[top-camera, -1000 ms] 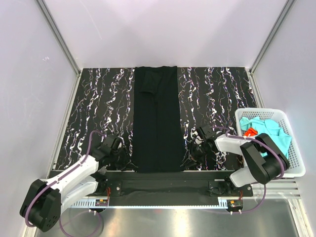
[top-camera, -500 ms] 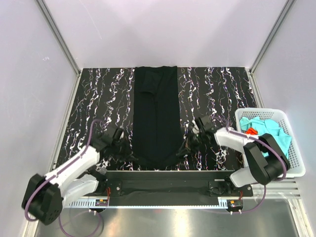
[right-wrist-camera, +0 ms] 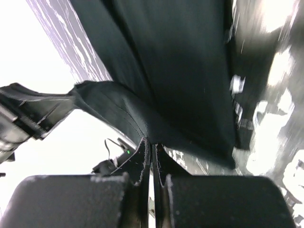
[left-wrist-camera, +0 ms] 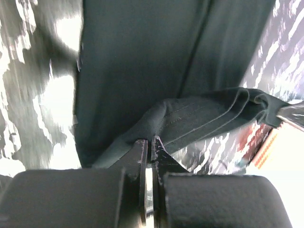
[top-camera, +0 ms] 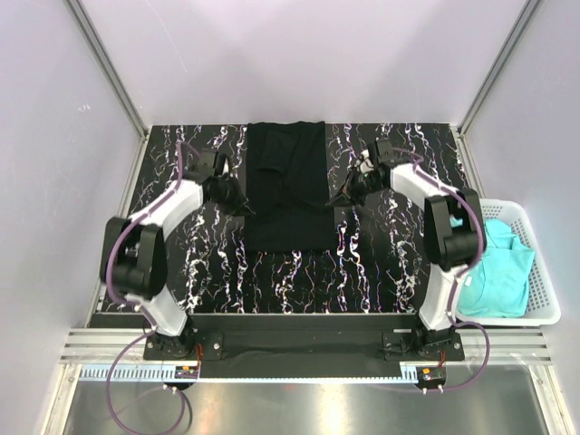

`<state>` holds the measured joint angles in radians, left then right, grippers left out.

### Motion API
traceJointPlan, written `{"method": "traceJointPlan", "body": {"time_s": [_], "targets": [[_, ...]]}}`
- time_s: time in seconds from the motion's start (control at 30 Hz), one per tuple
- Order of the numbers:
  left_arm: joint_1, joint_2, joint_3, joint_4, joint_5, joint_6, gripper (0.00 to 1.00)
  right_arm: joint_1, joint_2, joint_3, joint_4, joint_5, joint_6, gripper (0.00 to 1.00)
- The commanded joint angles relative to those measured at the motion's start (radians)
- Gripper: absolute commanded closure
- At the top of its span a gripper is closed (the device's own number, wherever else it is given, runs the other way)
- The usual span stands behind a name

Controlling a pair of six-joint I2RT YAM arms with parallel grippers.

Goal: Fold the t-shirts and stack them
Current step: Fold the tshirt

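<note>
The black t-shirt (top-camera: 288,213) lies lengthwise down the middle of the table, doubled over so its near end sits at mid-table. My left gripper (top-camera: 238,196) is shut on the hem corner at the shirt's left edge, and my right gripper (top-camera: 341,194) is shut on the hem corner at its right edge. In the left wrist view the gripper (left-wrist-camera: 151,140) pinches the stitched hem (left-wrist-camera: 209,114), which stretches taut to the right above the cloth below. The right wrist view mirrors this, its gripper (right-wrist-camera: 152,141) clamped on the hem (right-wrist-camera: 109,107). Turquoise t-shirts (top-camera: 503,267) lie in the basket.
The white lattice basket (top-camera: 544,304) stands at the table's right edge, beside the right arm's elbow. The black marbled tabletop (top-camera: 290,281) shows between the shirt's fold and the arm bases. Aluminium posts and pale walls close in the sides and back.
Both grippers closed on the shirt's near hem and carried it away from the bases toward the far side. The shirt went from full length to doubled over.
</note>
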<state>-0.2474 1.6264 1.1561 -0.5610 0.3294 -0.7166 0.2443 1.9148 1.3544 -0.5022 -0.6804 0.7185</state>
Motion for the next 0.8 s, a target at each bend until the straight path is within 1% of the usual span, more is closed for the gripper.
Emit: {"method": "traceJointPlan", "body": {"time_s": [0.0, 0.07, 0.1, 0.23, 0.37, 0.57, 0.73, 0.77], "targets": [[0.028, 0.121, 0.131, 0.018, 0.059, 0.068, 1.0, -0.031, 0.108, 0.167, -0.093, -0.054, -0.065, 1.0], [0.045, 0.165, 0.166, 0.019, 0.071, 0.069, 1.0, -0.039, 0.153, 0.242, -0.116, -0.065, -0.074, 1.0], [0.049, 0.187, 0.2, 0.019, 0.08, 0.071, 1.0, -0.046, 0.192, 0.264, -0.121, -0.071, -0.074, 1.0], [0.079, 0.286, 0.264, 0.023, 0.112, 0.072, 1.0, -0.054, 0.259, 0.34, -0.133, -0.094, -0.077, 1.0], [0.102, 0.323, 0.303, 0.023, 0.119, 0.066, 1.0, -0.054, 0.32, 0.419, -0.141, -0.134, -0.074, 1.0], [0.135, 0.372, 0.361, 0.024, 0.134, 0.063, 1.0, -0.057, 0.386, 0.477, -0.153, -0.145, -0.079, 1.0], [0.137, 0.424, 0.399, 0.024, 0.177, 0.066, 0.91, -0.062, 0.421, 0.506, -0.159, -0.153, -0.08, 1.0], [0.137, 0.44, 0.412, 0.024, 0.18, 0.069, 0.91, -0.066, 0.434, 0.511, -0.16, -0.156, -0.082, 0.98]]}}
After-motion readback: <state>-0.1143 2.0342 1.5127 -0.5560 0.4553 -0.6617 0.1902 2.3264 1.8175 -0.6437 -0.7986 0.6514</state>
